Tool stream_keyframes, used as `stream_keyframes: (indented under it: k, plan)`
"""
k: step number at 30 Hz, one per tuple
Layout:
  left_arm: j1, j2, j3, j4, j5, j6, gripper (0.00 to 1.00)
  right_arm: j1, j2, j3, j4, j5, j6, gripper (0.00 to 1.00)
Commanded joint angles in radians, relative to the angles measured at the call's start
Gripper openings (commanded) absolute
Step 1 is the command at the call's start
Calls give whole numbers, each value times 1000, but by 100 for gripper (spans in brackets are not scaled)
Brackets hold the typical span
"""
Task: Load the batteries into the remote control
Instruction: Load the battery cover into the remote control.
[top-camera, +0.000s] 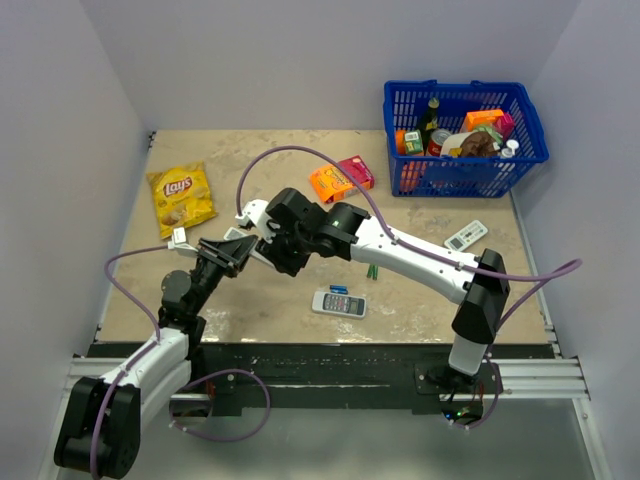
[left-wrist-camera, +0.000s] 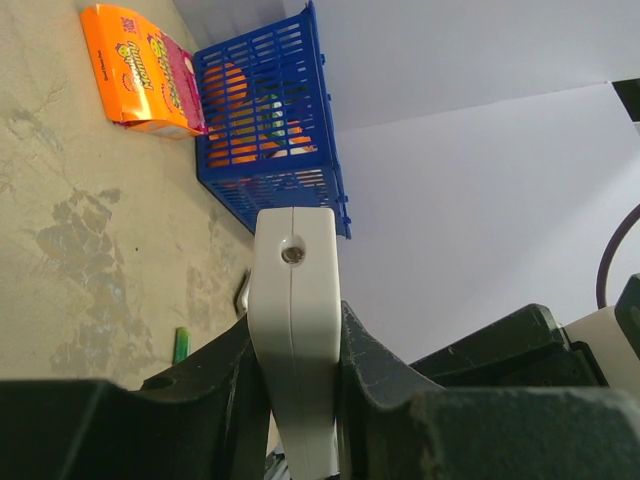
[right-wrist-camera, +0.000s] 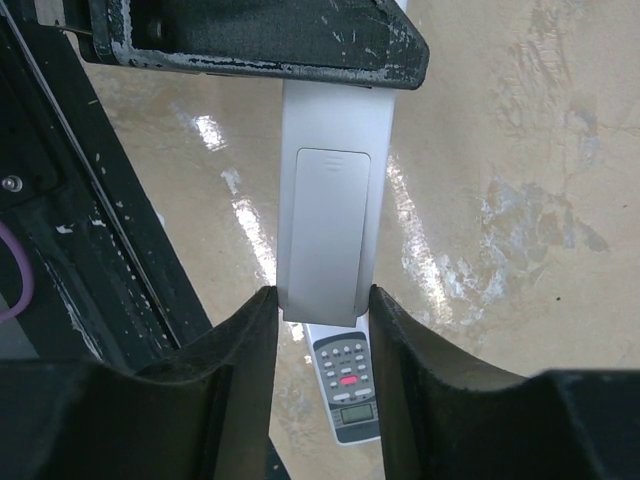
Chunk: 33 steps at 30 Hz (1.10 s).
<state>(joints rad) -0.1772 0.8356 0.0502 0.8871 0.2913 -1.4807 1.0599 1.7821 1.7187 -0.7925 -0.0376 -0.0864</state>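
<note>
The remote control is a slim white stick held in the air between both arms, its closed battery cover facing the right wrist camera. My left gripper is shut on one end of the remote control, a small screw showing on that end. My right gripper has both jaws pressed against the sides of the other end. From above, the two grippers meet over the table's left middle. Loose batteries lie on the table.
A white remote with a display lies right under the held one, a small blue item beside it. A green pair, a grey-white remote, an orange-pink box, a chips bag and a full blue basket lie around.
</note>
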Motion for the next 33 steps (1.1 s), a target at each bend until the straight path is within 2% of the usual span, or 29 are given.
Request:
stream_keyframes:
  k: [1,5,18,33]
  plan:
    - [4,-6,4,47,-3,2,0,-1,-6,44,7,-5,-7,36]
    - [4,-6,7,32,-4,8,0,0,-7,48,-1,4,-6,36]
    - [4,-9,19,-10,-12,43,0,3,8,82,-28,28,-9,46]
    - [4,-9,28,-13,-12,45,0,5,28,87,-48,27,-12,47]
